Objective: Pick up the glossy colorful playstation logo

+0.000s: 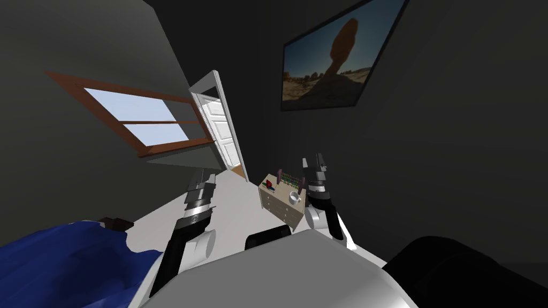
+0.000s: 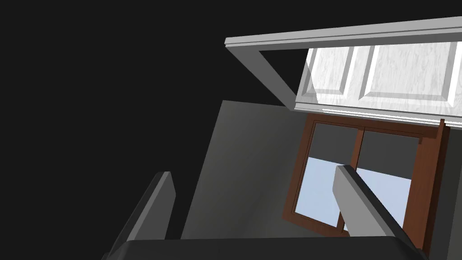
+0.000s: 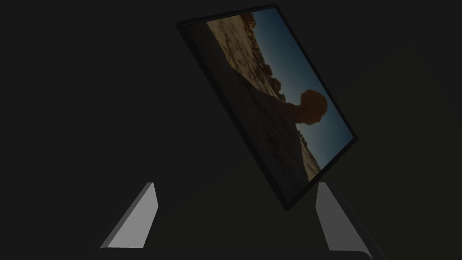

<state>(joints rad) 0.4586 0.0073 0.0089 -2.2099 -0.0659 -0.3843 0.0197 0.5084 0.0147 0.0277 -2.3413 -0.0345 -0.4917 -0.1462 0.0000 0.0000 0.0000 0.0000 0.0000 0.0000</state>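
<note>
Right gripper [image 3: 237, 184] spread, colourful logo [image 1: 269, 185], boxy dresser [image 1: 281, 207]

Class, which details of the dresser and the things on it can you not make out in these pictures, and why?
- Head view: the colourful logo on the dresser is too small to tell its shape or how it lies.
- Head view: whether the white cup touches the rack with purple ends is too small to tell.
- Head view: the right arm hides the dresser's edge next to the cup.
</note>
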